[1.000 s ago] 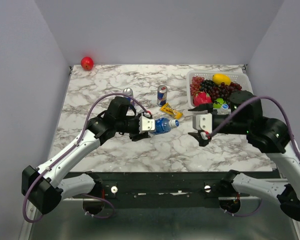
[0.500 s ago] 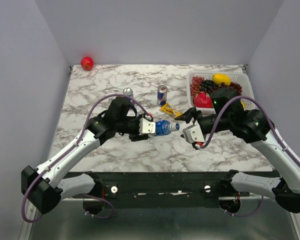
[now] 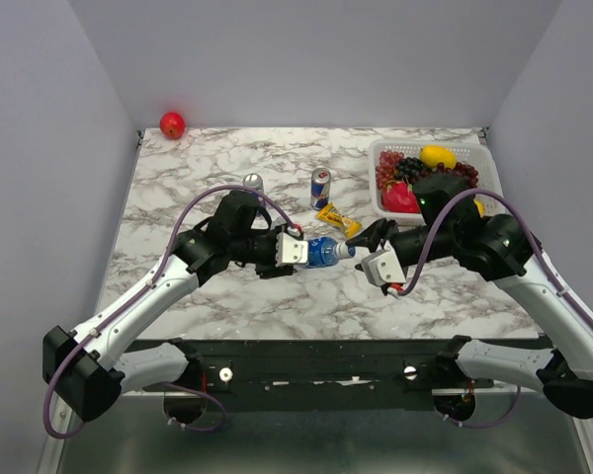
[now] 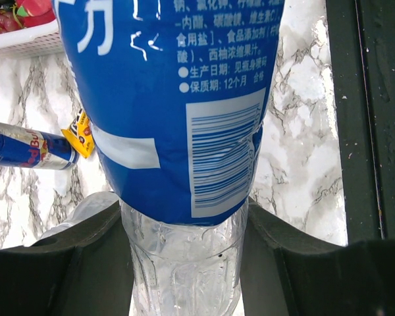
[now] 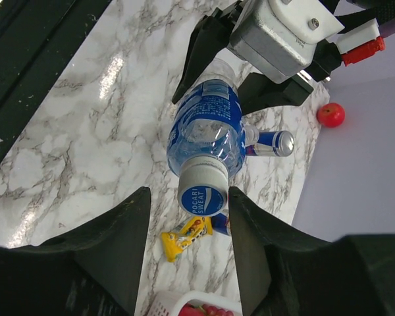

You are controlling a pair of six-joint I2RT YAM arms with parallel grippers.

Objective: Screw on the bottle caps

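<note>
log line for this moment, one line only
left gripper: shut on bottle, held sideways | right gripper: open, fingers flanking cap on bottle neck | cap tightness: cannot tell

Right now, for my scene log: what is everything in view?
bottles: two, clear, one with blue label, held level, centre, the other on the table behind the left tool
cap: one, whitish, on the bottle's neck
cans: two, silver-topped, far centre
snack bar: one, yellow, just beyond the bottle
basket: one, white, far right
fruit: several, yellow, dark, red, in the basket
round fruit: one, red, far left corner
table: one, white marble, underneath everything
left tool: one, black, shut on the bottle
right tool: one, black, open around the cap
</note>
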